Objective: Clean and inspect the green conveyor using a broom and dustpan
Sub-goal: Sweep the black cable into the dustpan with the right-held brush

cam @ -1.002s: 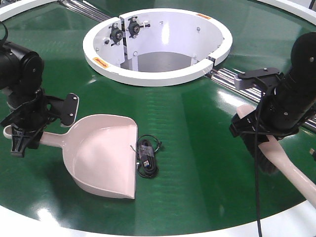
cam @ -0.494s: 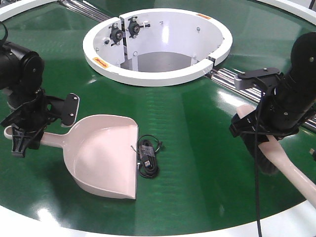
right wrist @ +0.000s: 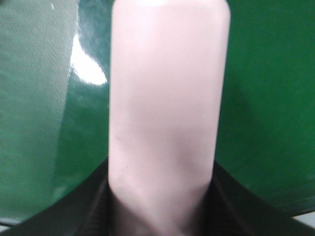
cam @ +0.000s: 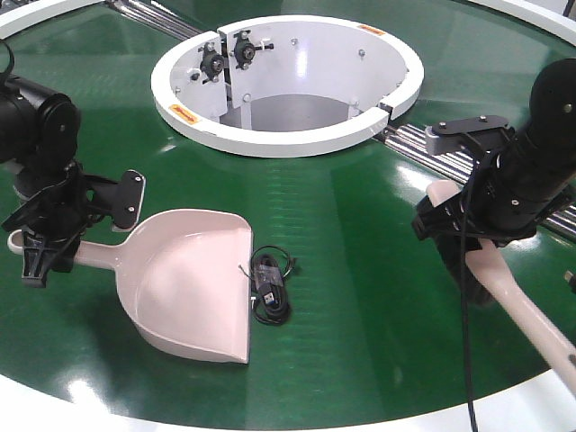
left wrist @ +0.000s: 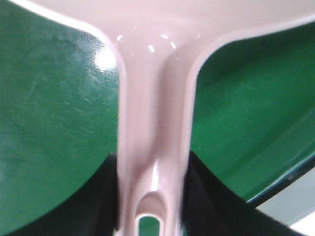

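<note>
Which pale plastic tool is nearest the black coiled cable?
The wide pale pink plastic dustpan in the left gripper; its open edge lies beside the black cable, while the narrow cream plastic broom is far off.

On the conveyor [cam: 360, 225], the dustpan [cam: 193, 283] lies at lower left, a coiled cable [cam: 268, 292] just right of its mouth, the broom [cam: 522, 310] far right, and the hub [cam: 270, 144] at upper centre.

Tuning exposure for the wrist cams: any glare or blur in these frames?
Front view: sharp, broad sheen on the belt, dustpan evenly lit. Left wrist view: dustpan handle soft, close to the lens, hot spot on the belt beside it. Right wrist view: broom blurred and washed out, another hot spot to its left.
</note>
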Available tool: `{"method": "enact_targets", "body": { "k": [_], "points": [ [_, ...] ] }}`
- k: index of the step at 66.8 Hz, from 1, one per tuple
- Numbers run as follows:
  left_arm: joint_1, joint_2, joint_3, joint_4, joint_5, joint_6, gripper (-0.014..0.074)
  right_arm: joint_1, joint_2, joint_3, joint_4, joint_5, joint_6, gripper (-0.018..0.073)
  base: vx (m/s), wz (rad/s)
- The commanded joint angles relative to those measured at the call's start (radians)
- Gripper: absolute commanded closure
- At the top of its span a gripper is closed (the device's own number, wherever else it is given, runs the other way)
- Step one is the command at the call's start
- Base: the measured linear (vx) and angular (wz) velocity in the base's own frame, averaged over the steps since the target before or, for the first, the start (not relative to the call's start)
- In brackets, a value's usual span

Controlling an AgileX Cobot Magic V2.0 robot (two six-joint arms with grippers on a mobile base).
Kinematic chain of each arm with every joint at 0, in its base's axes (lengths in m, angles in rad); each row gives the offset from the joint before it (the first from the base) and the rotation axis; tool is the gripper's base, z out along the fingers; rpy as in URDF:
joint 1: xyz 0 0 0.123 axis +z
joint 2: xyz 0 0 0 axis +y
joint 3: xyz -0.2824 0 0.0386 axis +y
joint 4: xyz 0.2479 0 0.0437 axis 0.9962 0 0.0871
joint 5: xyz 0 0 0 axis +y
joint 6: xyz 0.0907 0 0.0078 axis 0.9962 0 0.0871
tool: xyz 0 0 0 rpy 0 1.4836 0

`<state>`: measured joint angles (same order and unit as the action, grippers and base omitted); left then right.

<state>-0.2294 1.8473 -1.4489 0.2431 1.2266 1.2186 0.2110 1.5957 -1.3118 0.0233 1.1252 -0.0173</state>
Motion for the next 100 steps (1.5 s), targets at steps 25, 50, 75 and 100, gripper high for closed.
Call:
{"method": "enact_targets", "body": {
  "k": [25,50,75,100],
  "points": [
    [-0.012,-0.047,-0.029,-0.017,0.034,-0.014,0.0603,0.069,0.159,-0.050,0.087,-0.038,0.142,0.0563,0.00,0.00],
    [-0.012,-0.047,-0.029,-0.017,0.034,-0.014,0.0603,0.188,0.375,-0.294,0.091,0.051,0.152,0.0563,0.00,0.00],
    [-0.012,-0.047,-0.029,-0.017,0.034,-0.014,0.0603,0.294,0.602,-0.564,0.195,0.154,0.164,0.0563,0.00,0.00],
    [-0.012,-0.047,-0.029,-0.017,0.034,-0.014,0.0603,0.386,0.727,-0.825,0.345,0.165,0.200,0.0563,0.00,0.00]
  ]
}}
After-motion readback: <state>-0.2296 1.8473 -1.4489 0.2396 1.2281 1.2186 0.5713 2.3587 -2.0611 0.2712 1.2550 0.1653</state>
